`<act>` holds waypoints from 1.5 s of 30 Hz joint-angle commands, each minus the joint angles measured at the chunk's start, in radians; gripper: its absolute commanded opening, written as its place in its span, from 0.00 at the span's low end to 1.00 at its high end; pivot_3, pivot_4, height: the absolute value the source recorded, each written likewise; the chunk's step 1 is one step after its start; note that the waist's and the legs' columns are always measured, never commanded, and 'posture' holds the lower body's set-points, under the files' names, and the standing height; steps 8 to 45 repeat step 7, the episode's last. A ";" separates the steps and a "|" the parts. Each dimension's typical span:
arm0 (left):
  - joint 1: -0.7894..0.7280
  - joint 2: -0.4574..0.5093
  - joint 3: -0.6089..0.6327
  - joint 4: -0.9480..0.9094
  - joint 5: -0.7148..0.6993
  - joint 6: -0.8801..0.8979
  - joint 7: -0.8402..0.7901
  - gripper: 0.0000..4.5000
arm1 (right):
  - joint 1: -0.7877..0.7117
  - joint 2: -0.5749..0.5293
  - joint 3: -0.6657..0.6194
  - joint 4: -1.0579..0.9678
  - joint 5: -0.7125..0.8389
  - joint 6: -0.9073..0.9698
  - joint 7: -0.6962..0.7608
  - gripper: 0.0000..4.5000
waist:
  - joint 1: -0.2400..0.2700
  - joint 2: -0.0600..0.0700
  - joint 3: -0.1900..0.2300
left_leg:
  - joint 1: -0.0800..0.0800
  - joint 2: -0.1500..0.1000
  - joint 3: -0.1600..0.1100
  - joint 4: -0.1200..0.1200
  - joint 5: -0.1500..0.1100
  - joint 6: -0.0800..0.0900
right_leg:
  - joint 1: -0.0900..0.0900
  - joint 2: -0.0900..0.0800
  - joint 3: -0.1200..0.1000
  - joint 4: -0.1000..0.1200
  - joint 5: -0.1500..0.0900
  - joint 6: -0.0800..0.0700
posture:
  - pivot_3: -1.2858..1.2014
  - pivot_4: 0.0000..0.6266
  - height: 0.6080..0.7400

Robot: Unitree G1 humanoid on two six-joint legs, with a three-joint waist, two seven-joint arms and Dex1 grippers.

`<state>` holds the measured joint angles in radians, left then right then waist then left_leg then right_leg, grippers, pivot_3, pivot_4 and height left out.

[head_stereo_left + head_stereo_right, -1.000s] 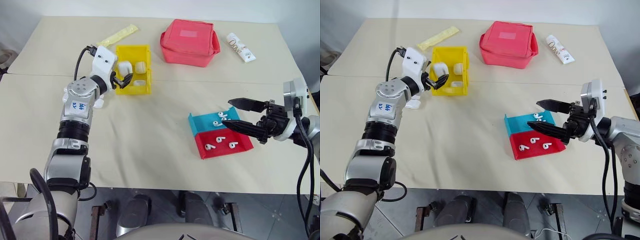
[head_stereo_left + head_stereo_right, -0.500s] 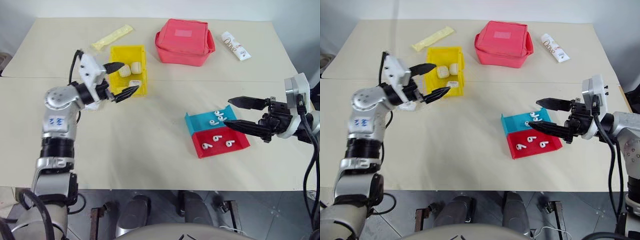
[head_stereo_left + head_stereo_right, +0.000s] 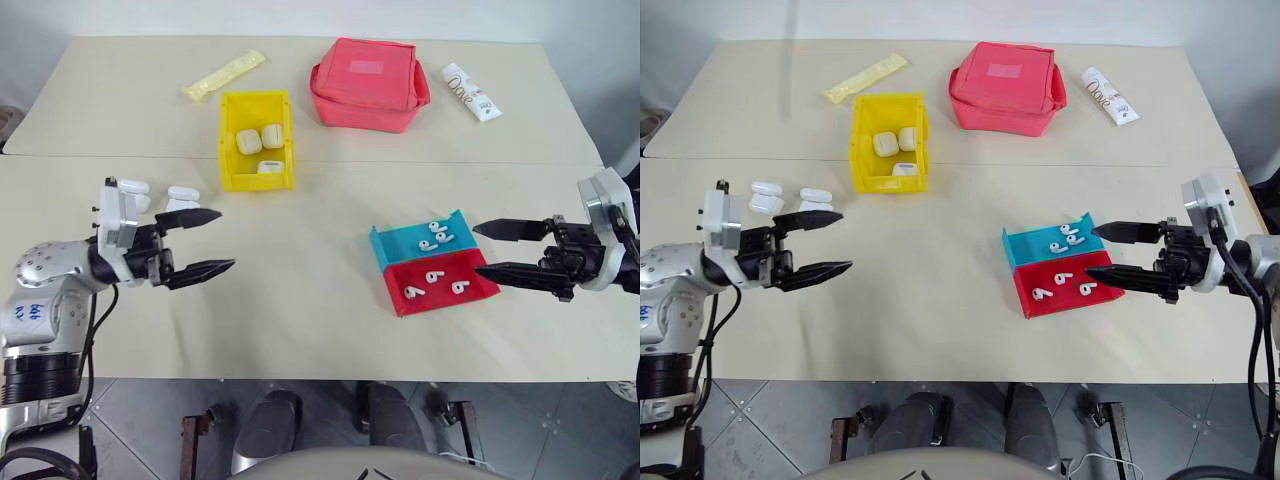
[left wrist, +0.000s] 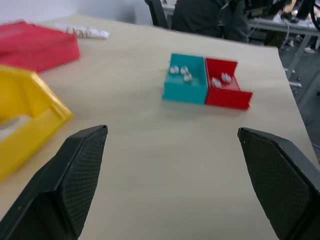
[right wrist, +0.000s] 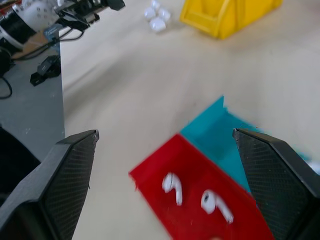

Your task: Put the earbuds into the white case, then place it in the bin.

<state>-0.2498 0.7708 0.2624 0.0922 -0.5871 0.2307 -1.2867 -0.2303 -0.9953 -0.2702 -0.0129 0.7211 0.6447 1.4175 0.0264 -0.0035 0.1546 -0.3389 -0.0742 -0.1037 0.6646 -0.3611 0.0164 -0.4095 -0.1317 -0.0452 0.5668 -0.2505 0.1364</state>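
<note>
The yellow bin (image 3: 256,182) stands at the back left with three white cases (image 3: 248,141) inside. More white cases (image 3: 133,188) lie loose on the table to its left. Earbuds (image 3: 436,233) lie in a blue tray (image 3: 395,248), and others (image 3: 415,290) in the red tray (image 3: 480,288) joined to it. My left gripper (image 3: 226,238) hovers open and empty just in front of the loose cases. My right gripper (image 3: 477,249) is open and empty at the right edge of the trays. The right wrist view shows earbuds (image 5: 172,182) on the red tray between the fingers.
A pink-red pouch (image 3: 370,82) sits at the back centre, with a white lettered tube (image 3: 470,92) to its right. A pale yellow packet (image 3: 228,75) lies behind the bin. Bare table stretches between the two grippers.
My left gripper has pulled back from the bin to the near left of the table, open and empty. My right gripper has drawn slightly right, off the trays.
</note>
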 commanded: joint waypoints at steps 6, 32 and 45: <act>0.011 0.067 0.072 0.081 0.000 -0.044 -0.054 0.99 | 0.024 -0.024 -0.022 0.055 -0.047 -0.075 0.057 1.00 | 0.000 0.002 0.000 | 0.001 0.000 0.001 0.000 0.000 0.000 | 0.000 0.000 0.000 0.000 0.000 0.000 | 0.52 0.24 1.00; 0.008 0.067 0.072 0.083 -0.001 -0.045 -0.053 0.99 | 0.023 -0.024 -0.023 0.056 -0.047 -0.074 0.058 1.00 | 0.000 0.002 0.000 | 0.001 0.000 0.001 0.000 0.000 0.000 | 0.000 0.000 0.000 0.000 0.000 0.000 | 0.52 0.24 1.00; 0.008 0.067 0.072 0.083 -0.001 -0.045 -0.053 0.99 | 0.023 -0.024 -0.023 0.056 -0.047 -0.074 0.058 1.00 | 0.000 0.002 0.000 | 0.001 0.000 0.001 0.000 0.000 0.000 | 0.000 0.000 0.000 0.000 0.000 0.000 | 0.52 0.24 1.00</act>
